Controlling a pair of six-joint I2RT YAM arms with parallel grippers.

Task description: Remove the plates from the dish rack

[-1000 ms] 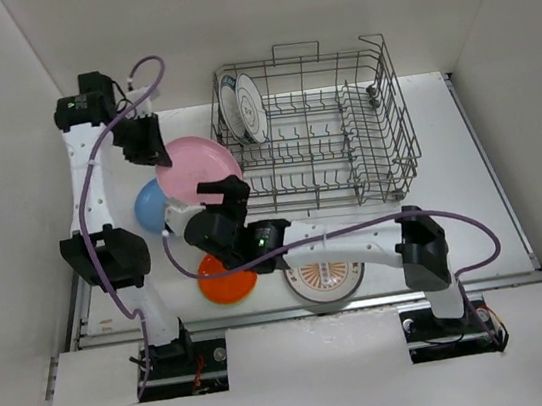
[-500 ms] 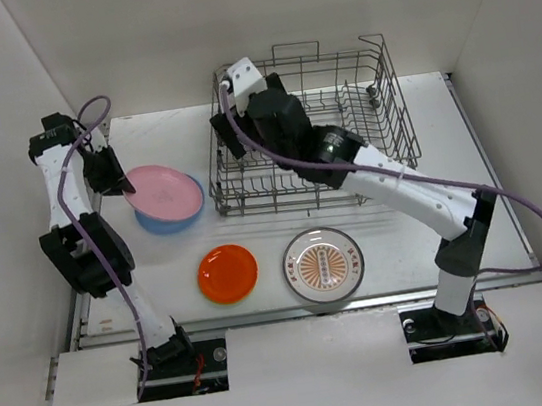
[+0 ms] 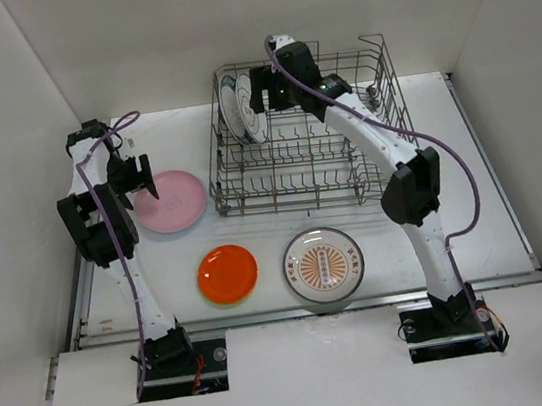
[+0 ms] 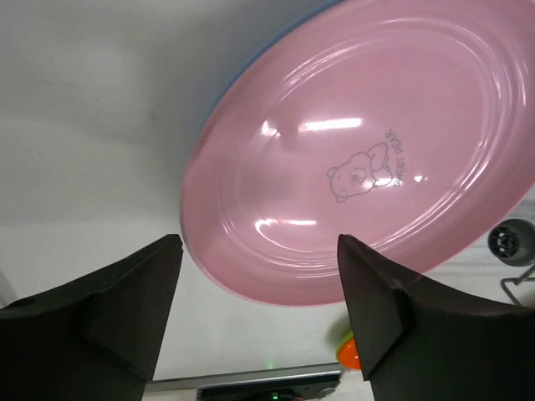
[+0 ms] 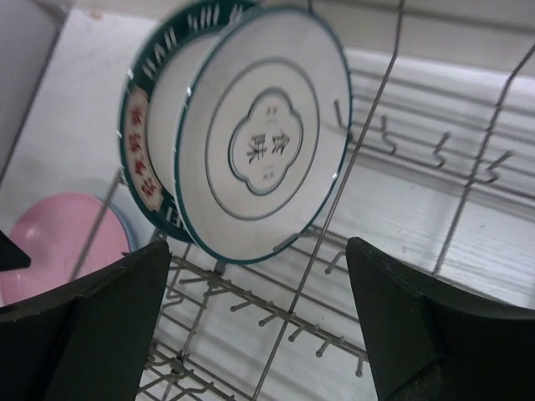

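1. Nearest, a glossy orange plate (image 3: pixel 227 273) and a round sunburst-patterned plate (image 3: pixel 325 263) lie flat and apart on the white table (image 3: pixel 471 185).
2. Farther left, the left gripper (image 4: pixel 259 251), fingers spread, hovers over a smooth pink plate (image 4: pixel 368 159) stacked on a blue plate (image 4: pixel 236 73).
3. Beyond, the right arm stretches over the grey wire dish rack (image 3: pixel 309 147). The right gripper (image 5: pixel 259 246), jaws wide, faces two upright plates in the rack's far-left corner: a white teal-edged plate (image 5: pixel 263 142) and, behind it, a dark green-rimmed plate (image 5: pixel 150 109).

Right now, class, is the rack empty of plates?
No: a front plate and a back plate stand upright in the rack.
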